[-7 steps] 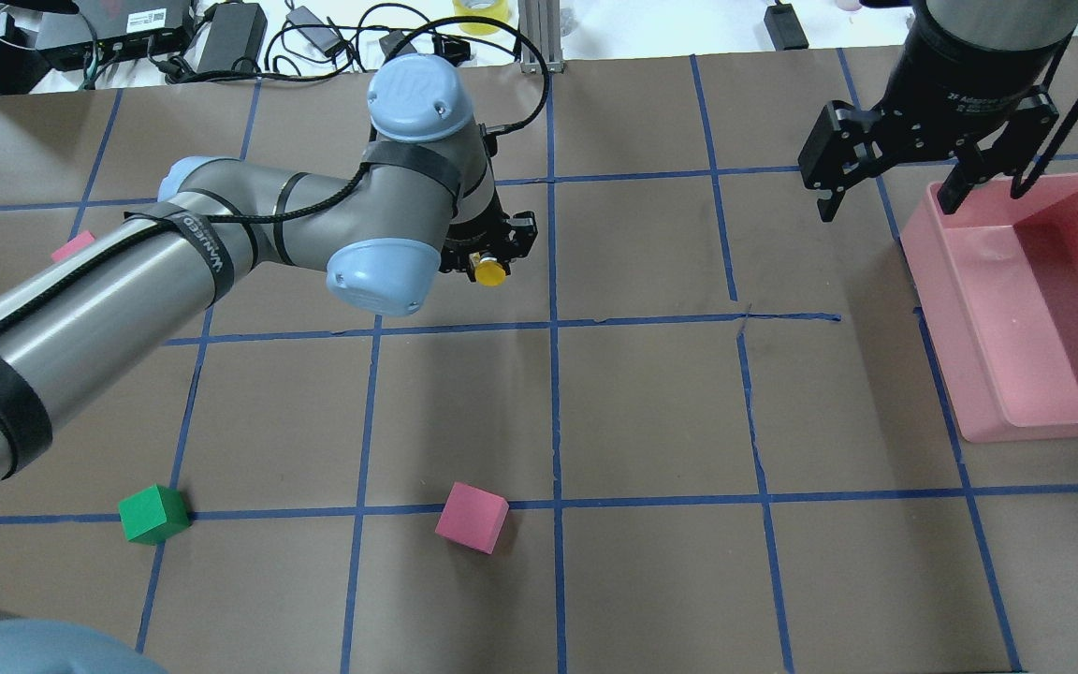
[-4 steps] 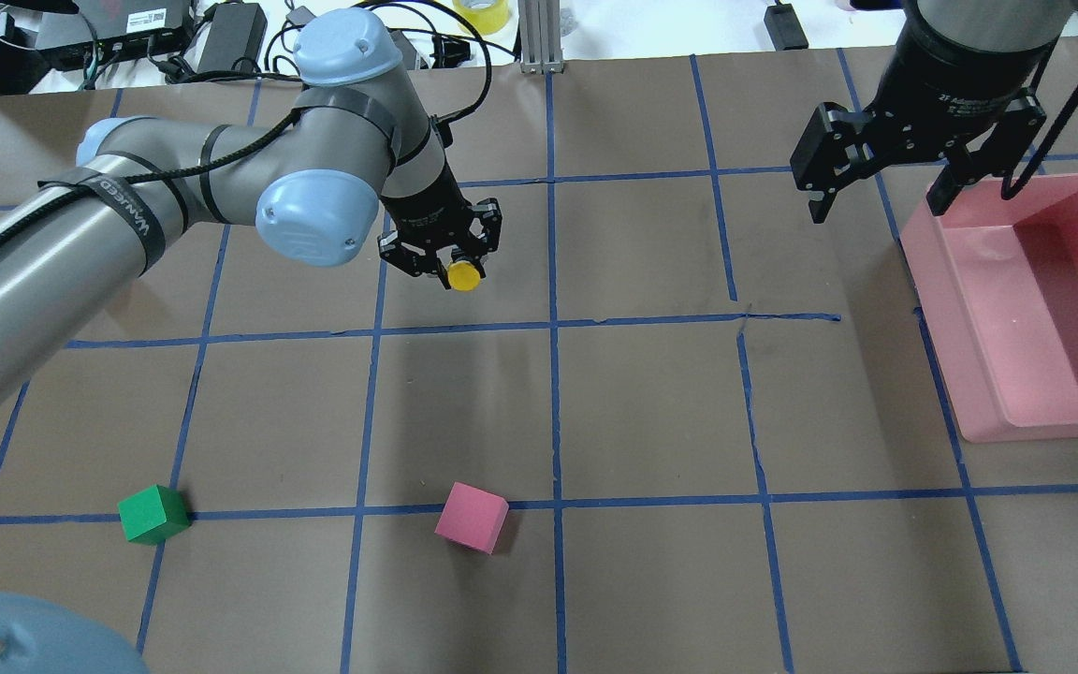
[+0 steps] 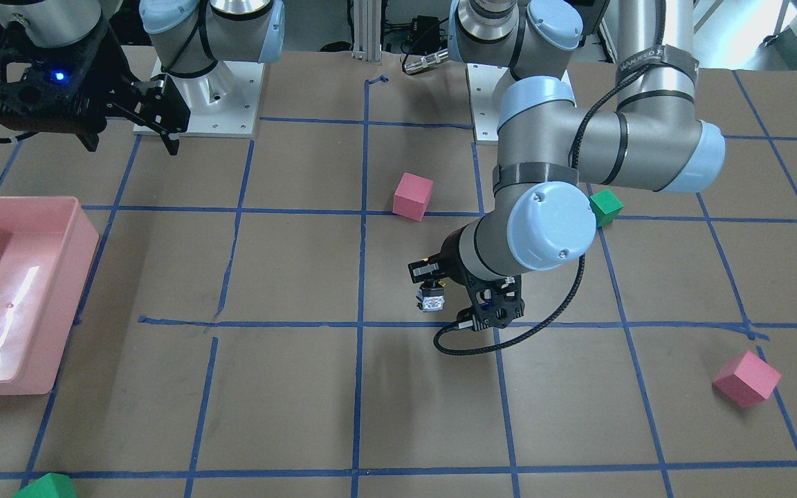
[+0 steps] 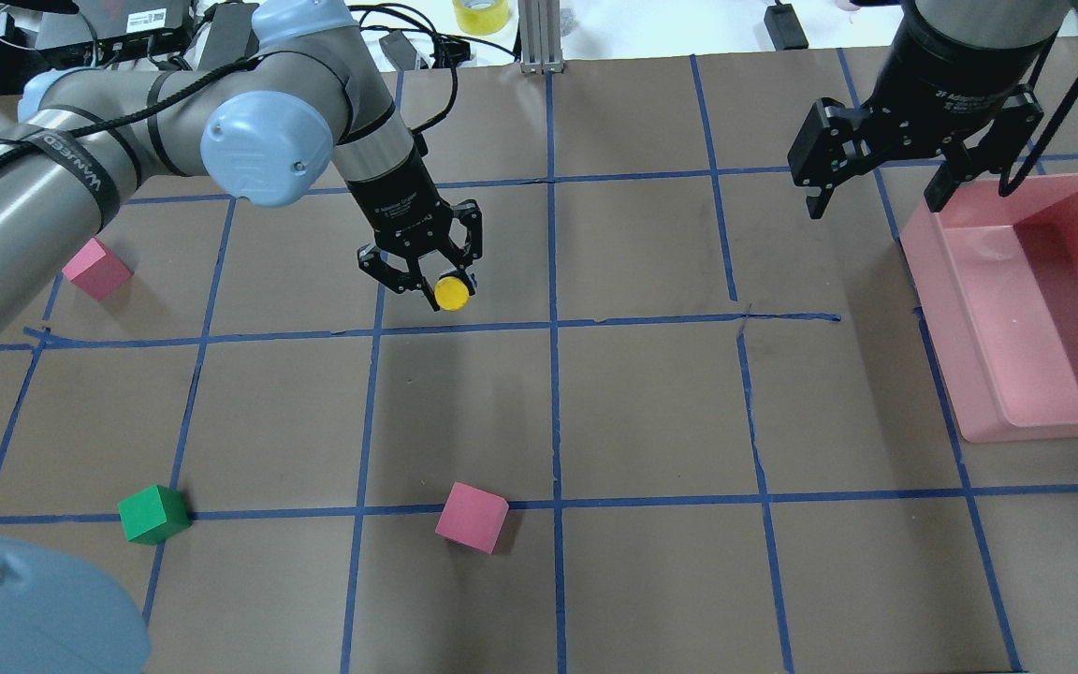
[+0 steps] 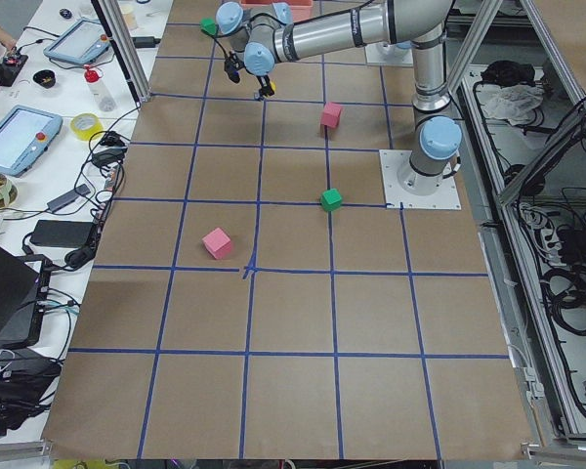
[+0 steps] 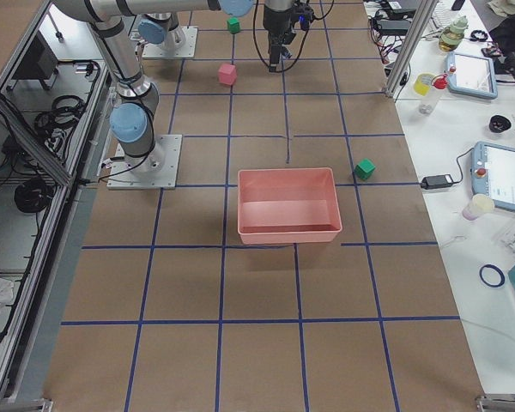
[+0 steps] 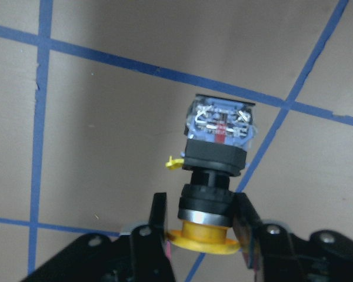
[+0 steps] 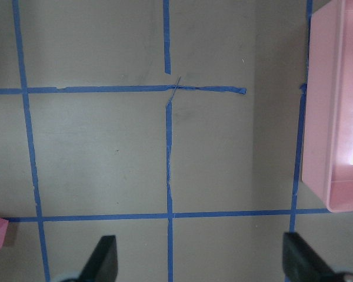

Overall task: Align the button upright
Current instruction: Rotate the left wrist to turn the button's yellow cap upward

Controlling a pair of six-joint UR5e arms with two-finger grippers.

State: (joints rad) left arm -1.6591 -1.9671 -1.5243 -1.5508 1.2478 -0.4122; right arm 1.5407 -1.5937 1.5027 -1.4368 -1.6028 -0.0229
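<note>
The button (image 7: 220,126) has a yellow cap, a black neck and a grey contact block. My left gripper (image 7: 201,214) is shut on its neck, just under the cap. The cap is at the wrist side and the block points down at the brown table. From overhead only the yellow cap (image 4: 452,293) shows between the fingers of the left gripper (image 4: 445,292). In the front view the block (image 3: 431,302) hangs below the wrist. It hangs clear of the table. My right gripper (image 4: 879,204) is open and empty, high beside the pink bin (image 4: 969,374).
A pink cube (image 4: 472,517) and a green cube (image 4: 153,514) lie toward the robot's side of the table. Another pink cube (image 4: 96,269) lies at the left. A second green cube (image 3: 46,487) sits at the far edge. Cables and power bricks line the table's far side.
My left arm has swung to the left, uncovering the left pink cube. The gripper has carried the button a little left and toward the robot. The right gripper has barely moved.
</note>
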